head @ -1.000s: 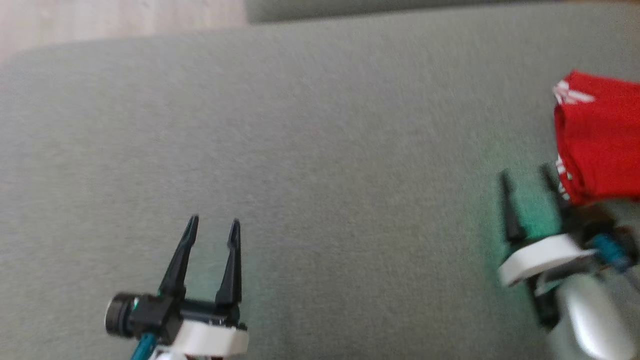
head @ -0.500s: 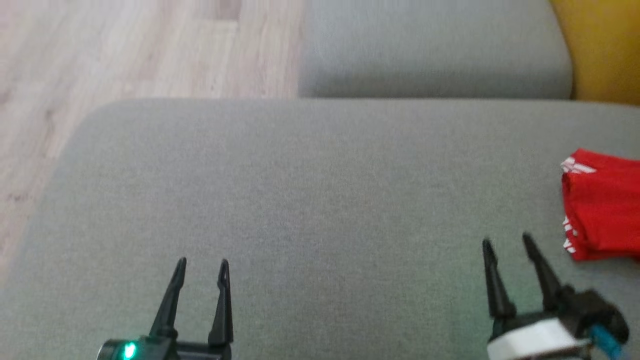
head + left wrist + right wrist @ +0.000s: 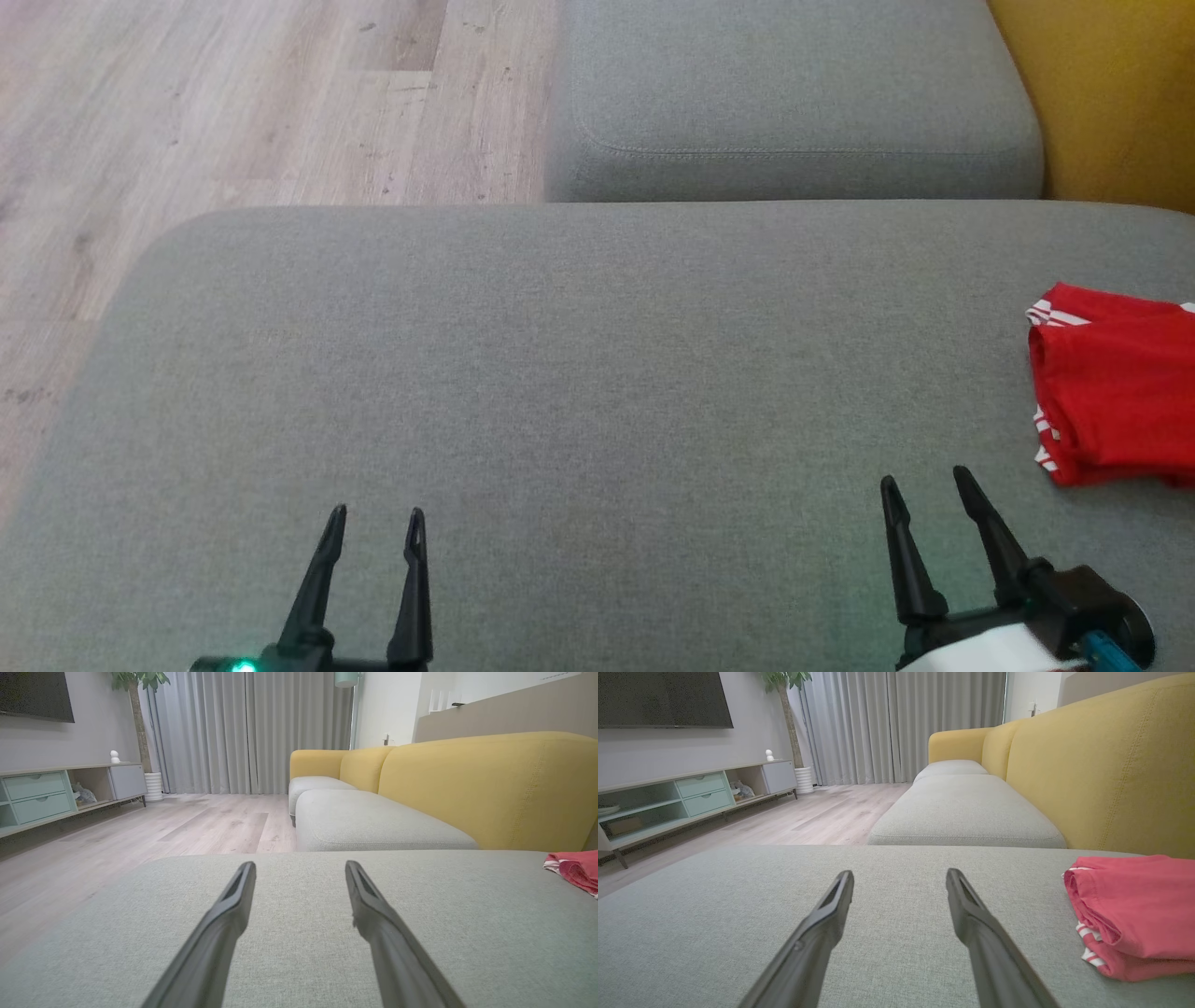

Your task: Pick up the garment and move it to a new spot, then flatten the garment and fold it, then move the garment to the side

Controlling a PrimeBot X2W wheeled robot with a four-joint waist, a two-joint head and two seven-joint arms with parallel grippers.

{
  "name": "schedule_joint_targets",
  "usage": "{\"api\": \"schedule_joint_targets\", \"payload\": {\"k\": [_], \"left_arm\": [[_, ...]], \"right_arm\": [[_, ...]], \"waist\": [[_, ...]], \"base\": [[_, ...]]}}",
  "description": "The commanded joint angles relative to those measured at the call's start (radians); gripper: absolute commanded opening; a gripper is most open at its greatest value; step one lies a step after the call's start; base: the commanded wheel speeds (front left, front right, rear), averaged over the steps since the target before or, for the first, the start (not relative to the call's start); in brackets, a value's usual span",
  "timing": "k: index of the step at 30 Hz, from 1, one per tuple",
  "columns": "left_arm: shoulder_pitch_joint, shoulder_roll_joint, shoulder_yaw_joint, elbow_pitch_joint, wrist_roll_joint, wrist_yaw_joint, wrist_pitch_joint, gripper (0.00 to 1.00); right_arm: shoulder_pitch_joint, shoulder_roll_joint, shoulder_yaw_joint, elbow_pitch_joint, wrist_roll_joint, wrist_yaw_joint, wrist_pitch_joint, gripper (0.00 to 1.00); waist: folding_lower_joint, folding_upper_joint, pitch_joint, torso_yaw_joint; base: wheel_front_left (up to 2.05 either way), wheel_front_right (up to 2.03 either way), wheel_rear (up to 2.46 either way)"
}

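The left fingers (image 3: 319, 579) stand apart with nothing between them, low over the near edge of a broad grey seat cushion (image 3: 560, 373). The right fingers (image 3: 907, 560) are spread the same way and empty, further along that near edge, their tips leaning a little to the left. Both pairs point across the cushion into the room. Ahead of them the fabric runs flat to its far edge, where a second grey seat cushion (image 3: 794, 84) butts against it, and a yellow sofa back (image 3: 1111, 93) rises along the right side of both. Left of the cushions lies pale wooden floor (image 3: 233, 93). Across it, in the wrist views, a low media cabinet (image 3: 691, 798) with pale green drawers sits under a dark television (image 3: 663, 700), and a potted plant (image 3: 803, 780) stands beside grey curtains (image 3: 901, 723). The red garment (image 3: 1116, 411) is folded into a thick bundle with white striped trim at its edges. It lies on the broad cushion at the far right, close to the yellow back. It sits just ahead and to the right of the right fingers, near but not touching, with plain grey fabric between them, and well apart from the left fingers.
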Motion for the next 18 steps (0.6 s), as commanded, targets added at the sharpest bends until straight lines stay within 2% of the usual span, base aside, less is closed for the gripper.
{"api": "schedule_joint_targets", "payload": {"k": [1, 2, 3, 6, 18], "left_arm": [[-0.030, -0.004, 0.039, -0.027, 0.011, 0.012, -0.005, 1.00], [-0.030, -0.004, 0.039, -0.026, 0.017, 0.015, -0.005, 1.00], [0.000, 0.000, 0.002, 0.002, 0.013, 0.013, 0.000, 0.00], [0.004, 0.000, -0.002, 0.030, 0.007, 0.011, 0.000, 0.00], [-0.028, 0.010, 0.019, 0.042, -0.168, -0.004, 0.029, 0.00]], "right_arm": [[-0.040, -0.005, 0.027, -0.037, 0.008, -0.001, -0.011, 1.00], [-0.040, -0.005, 0.027, -0.038, 0.010, -0.001, -0.011, 1.00], [0.000, 0.000, 0.002, -0.001, 0.005, 0.000, 0.000, 0.00], [0.004, 0.001, 0.004, 0.025, 0.013, 0.000, 0.001, 0.00], [-0.027, -0.010, -0.004, 0.033, 0.186, 0.000, 0.031, 0.00]], "waist": [[0.0000, 0.0000, -0.001, 0.000], [0.0000, 0.0000, -0.001, 0.000], [0.0000, 0.0000, -0.001, 0.000], [0.0000, 0.0000, -0.001, 0.000], [0.0000, 0.0000, 0.006, -0.010]], "base": [[0.00, 0.00, 0.00], [0.00, 0.00, 0.00], [0.00, 0.00, 0.00], [0.00, 0.00, 0.00], [0.00, 0.00, 0.00]]}}
